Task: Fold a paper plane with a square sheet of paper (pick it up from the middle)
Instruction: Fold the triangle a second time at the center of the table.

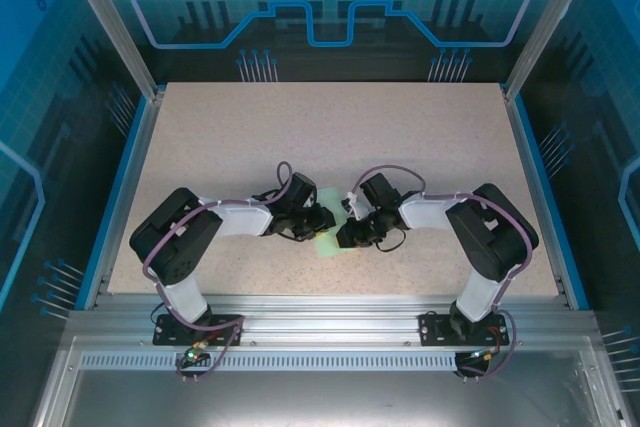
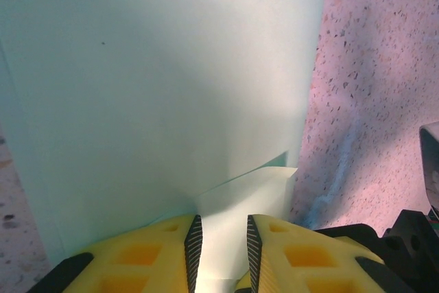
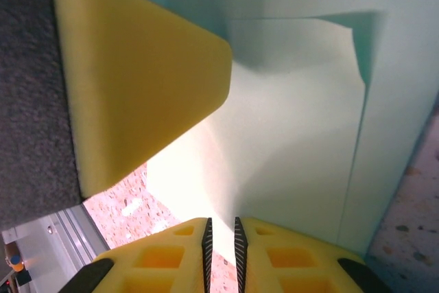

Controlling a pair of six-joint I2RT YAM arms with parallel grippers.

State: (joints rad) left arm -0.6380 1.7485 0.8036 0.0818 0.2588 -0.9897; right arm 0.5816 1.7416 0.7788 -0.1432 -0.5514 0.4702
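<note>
The square sheet of paper (image 1: 326, 244) is lying partly folded near the middle of the table (image 1: 400, 137), closer to its near edge, with both grippers meeting over it. The left gripper (image 1: 316, 219) is coming in from the left and the right gripper (image 1: 350, 227) from the right, their tips close together. In the left wrist view a raised flap of the sheet (image 2: 158, 87) is running down between the left gripper (image 2: 221, 248) fingers, whose jaws are standing a little apart — whether they are actually pinching it I cannot tell. In the right wrist view the right gripper (image 3: 221, 238) is sitting nearly closed on the sheet's (image 3: 302, 101) lower edge, nipping it, while one broad yellow finger (image 3: 137, 80) of the left gripper is lying over the paper's upper left. One long straight edge is running beside bare speckled tabletop (image 2: 370, 101). Around the sheet the table is offering wide room to the far side, left and right — less toward the metal rail (image 1: 320, 309) by the arm bases.
</note>
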